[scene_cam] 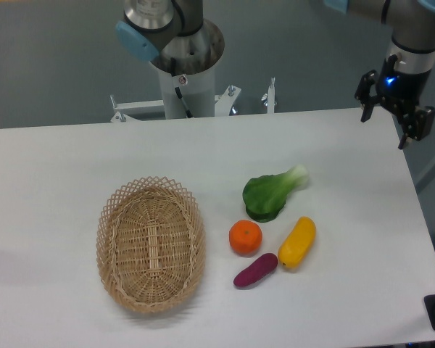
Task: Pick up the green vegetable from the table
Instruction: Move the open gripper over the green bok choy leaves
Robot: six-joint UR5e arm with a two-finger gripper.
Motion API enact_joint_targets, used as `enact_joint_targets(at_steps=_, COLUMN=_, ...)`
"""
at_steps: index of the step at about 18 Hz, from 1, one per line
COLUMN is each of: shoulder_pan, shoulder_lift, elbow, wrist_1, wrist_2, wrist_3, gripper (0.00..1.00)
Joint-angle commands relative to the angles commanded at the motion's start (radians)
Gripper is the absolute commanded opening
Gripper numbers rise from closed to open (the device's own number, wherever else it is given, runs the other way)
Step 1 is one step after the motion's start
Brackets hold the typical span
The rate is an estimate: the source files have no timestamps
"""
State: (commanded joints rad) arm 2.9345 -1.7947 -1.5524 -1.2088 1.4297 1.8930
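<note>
The green vegetable (270,193) lies on the white table (58,167), right of centre, with its dark leafy head toward the front left and its pale stalk toward the back right. My gripper (384,125) hangs above the table's far right corner, well away from the vegetable to its back right. Its two black fingers stand apart with nothing between them.
An orange (245,237), a yellow oblong fruit (297,242) and a purple eggplant-like piece (255,270) lie just in front of the vegetable. An oval wicker basket (151,243) sits to the left. The robot base (185,80) stands behind the table's far edge.
</note>
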Motion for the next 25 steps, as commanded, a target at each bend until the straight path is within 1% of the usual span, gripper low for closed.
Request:
enact_joint_targets(at_steps=3, shoulder_pan=-0.002, shoulder_lift=0.002, elbow=-0.002, wrist_1=0.008, wrist_2=0.002, wrist_3=-0.002, gripper=1.00)
enact_joint_targets(at_steps=9, shoulder_pan=0.000, shoulder_lift=0.011, elbow=-0.026, wrist_1=0.012, wrist_2=0.000, wrist_3=-0.003, gripper=1.00)
enact_joint_targets(at_steps=16, shoulder_pan=0.000, shoulder_lift=0.026, elbow=-0.101, wrist_1=0.017, wrist_2=-0.002, wrist_3=-0.034, gripper=1.00)
enact_joint_targets(at_steps=17, shoulder_pan=-0.002, shoulder_lift=0.034, elbow=-0.115, wrist_1=0.028, wrist_2=-0.003, wrist_3=-0.047, gripper=1.00)
enact_joint_targets(at_steps=19, shoulder_pan=-0.003, shoulder_lift=0.046, elbow=-0.162, wrist_1=0.072, wrist_2=0.000, wrist_3=-0.086, gripper=1.00)
enact_joint_targets(at_steps=20, shoulder_pan=-0.008, shoulder_lift=0.054, elbow=-0.191, wrist_1=0.109, wrist_2=-0.002, wrist_3=-0.113, gripper=1.00)
enact_joint_targets(at_steps=23, shoulder_pan=-0.049, shoulder_lift=0.043, elbow=-0.290, wrist_1=0.242, wrist_2=0.000, wrist_3=-0.146, gripper=1.00)
enact_joint_targets(at_steps=24, shoulder_pan=-0.054, shoulder_lift=0.038, elbow=-0.323, wrist_1=0.273, wrist_2=0.000, wrist_3=-0.156, gripper=1.00)
enact_joint_targets(at_steps=25, shoulder_pan=-0.063, shoulder_lift=0.026, elbow=-0.343, wrist_1=0.294, wrist_2=0.000, wrist_3=-0.172, gripper=1.00)
